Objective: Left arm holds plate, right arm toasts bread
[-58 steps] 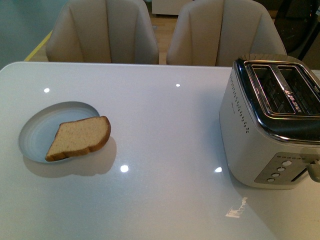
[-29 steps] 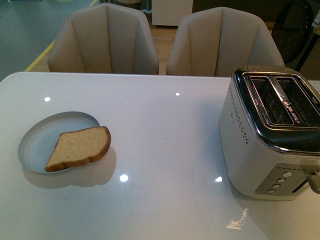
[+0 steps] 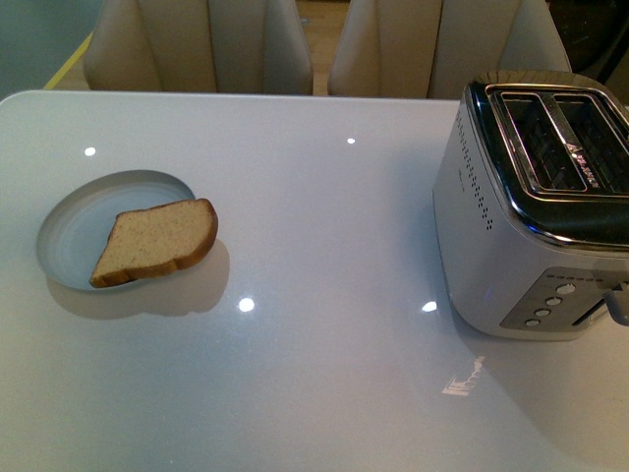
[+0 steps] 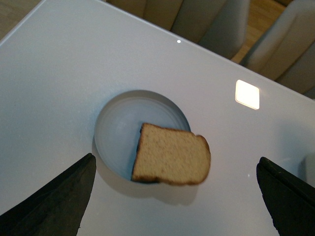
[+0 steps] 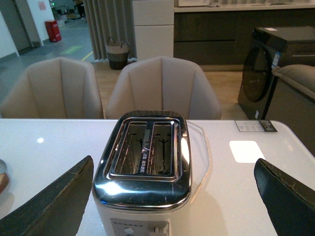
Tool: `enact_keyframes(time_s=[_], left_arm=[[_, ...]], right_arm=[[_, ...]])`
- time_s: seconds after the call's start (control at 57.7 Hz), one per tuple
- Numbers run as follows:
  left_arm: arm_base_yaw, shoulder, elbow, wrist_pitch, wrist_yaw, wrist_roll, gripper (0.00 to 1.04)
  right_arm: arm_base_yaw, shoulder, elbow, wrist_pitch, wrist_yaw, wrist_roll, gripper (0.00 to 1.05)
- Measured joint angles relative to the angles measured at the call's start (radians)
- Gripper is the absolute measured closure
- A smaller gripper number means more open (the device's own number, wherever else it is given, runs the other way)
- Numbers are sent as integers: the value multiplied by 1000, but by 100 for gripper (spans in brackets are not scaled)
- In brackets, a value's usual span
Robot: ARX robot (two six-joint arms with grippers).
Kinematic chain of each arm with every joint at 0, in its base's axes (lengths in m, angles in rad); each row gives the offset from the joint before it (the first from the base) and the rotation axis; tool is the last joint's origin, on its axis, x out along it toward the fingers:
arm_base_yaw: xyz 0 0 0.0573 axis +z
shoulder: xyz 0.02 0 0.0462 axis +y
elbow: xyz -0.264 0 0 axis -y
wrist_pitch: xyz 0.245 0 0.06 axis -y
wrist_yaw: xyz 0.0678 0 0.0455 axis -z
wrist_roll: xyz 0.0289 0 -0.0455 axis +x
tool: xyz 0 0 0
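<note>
Brown-crusted bread (image 3: 157, 254) lies on the plate (image 3: 69, 231) at 9 o'clock on the table (image 3: 324, 393), overhanging the 4 o'clock rim; both wide-open and empty, the left gripper (image 4: 176, 162) should clamp the bare 9 o'clock rim, leaving that overhang for the right gripper (image 5: 173, 162).

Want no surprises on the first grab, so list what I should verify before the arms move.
1. Bread on plate: ok, though one end overhangs the rim on the side toward the toaster.
2. Left gripper open and empty: ok, jaws spread wide above the plate.
3. Plate held by left gripper: not ok, nothing touches it yet.
4. Right gripper open and empty: ok, facing the toaster.
5. Toaster slots free: ok, both look empty.
6. Toaster lever up: cannot tell, it is cut off at the picture's edge.
</note>
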Motion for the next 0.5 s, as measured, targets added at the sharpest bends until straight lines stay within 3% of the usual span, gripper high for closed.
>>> enact_keyframes(time_s=[0.208, 0.502], left_arm=[[34, 425, 275, 6, 0, -5, 7], [69, 738, 512, -98, -9, -4, 7]], right_arm=[[0, 0, 0, 0, 0, 0, 9], [0, 0, 0, 0, 0, 0, 9]])
